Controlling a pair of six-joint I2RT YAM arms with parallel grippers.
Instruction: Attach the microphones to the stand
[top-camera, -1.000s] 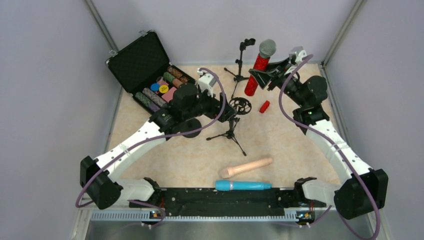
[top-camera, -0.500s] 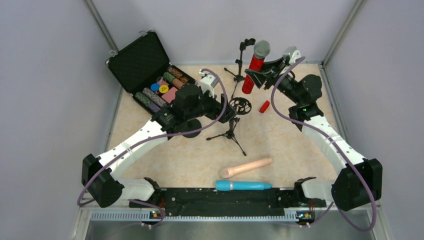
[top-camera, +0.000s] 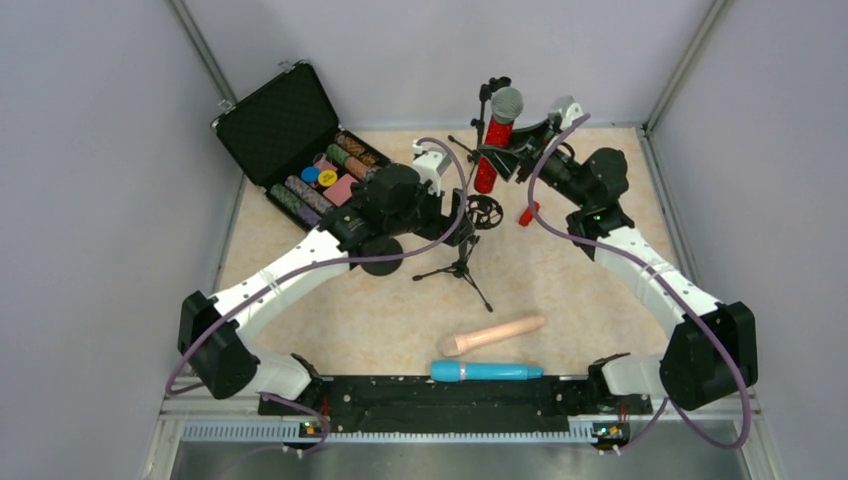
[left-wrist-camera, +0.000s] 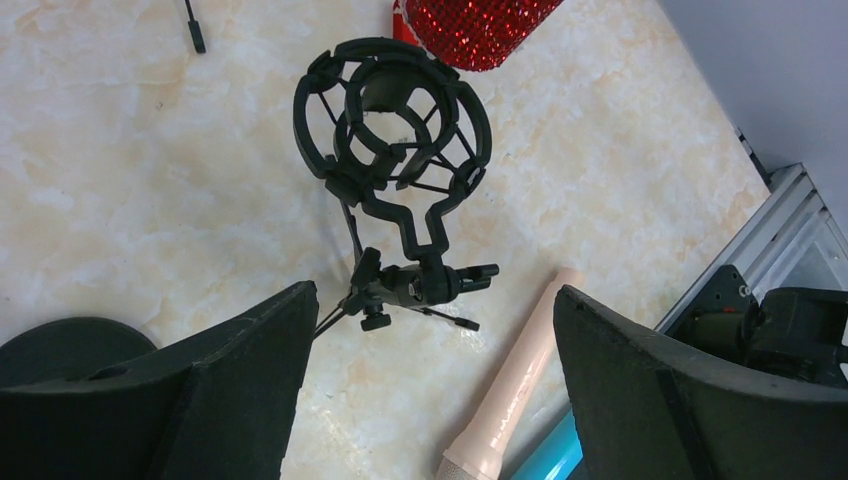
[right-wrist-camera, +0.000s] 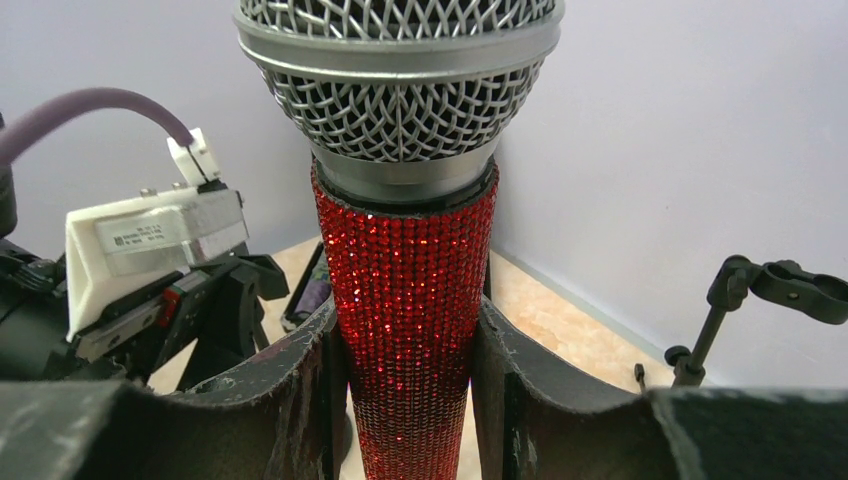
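Silver mesh is seen at the top of the red microphone (top-camera: 487, 168), which is held nearly upright just behind the cage stand (top-camera: 484, 211), its lower end close to the round cage (whether it rests on the table (top-camera: 590, 300) cannot be told). It is pinched around its glittery body by the right gripper (top-camera: 508, 150). In the right wrist view the fingers (right-wrist-camera: 300, 400) are pressed against both sides of the shaft.

The left gripper (top-camera: 455, 215) is held at the left side of the cage stand. Its fingers (left-wrist-camera: 240, 390) are spread wide and nothing is gripped between them. In the left wrist view the cage and the clamp under it are framed in the gap.

A taller clip stand (top-camera: 487, 110) is set behind the cage stand, near the back wall, and the mesh head is level with its clip, just to the right. A small red block (top-camera: 529, 213) lies just right of the cage.

The beige microphone (top-camera: 492, 334) is laid flat on the table well in front of the cage stand, past its tripod legs. The blue microphone (top-camera: 487, 372) is laid just beside it, nearer the arm bases. An open black case (top-camera: 280, 120) filled with coloured chips is placed to the left of the cage stand.
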